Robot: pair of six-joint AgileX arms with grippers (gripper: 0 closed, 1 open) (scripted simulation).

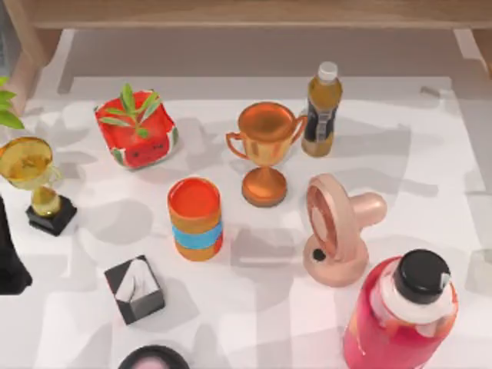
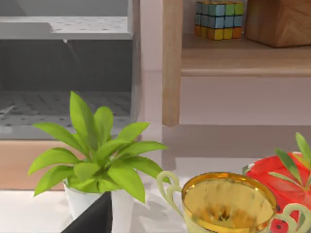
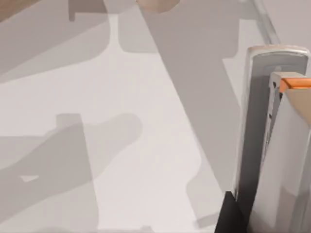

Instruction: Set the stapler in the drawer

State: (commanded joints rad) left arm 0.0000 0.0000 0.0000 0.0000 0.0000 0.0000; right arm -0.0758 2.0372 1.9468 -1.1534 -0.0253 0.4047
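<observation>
Right wrist view looks down on the bare white table (image 3: 121, 121). The stapler (image 3: 272, 145) hangs close to the camera, well above it, apparently clamped in the right gripper (image 3: 243, 213) to clear the clutter. The left arm (image 1: 9, 261) waits at the left edge, and I cannot tell its grip.

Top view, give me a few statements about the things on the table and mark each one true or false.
1. The copper trophy stands between the red plant pot and the amber bottle. True.
2. The tissue box sits to the right of the pink fan. False: it is well to the fan's left, in the table's left half.
3. The red bottle has a white cap. False: its cap is black.
4. The orange and blue can stands upright. True.
</observation>
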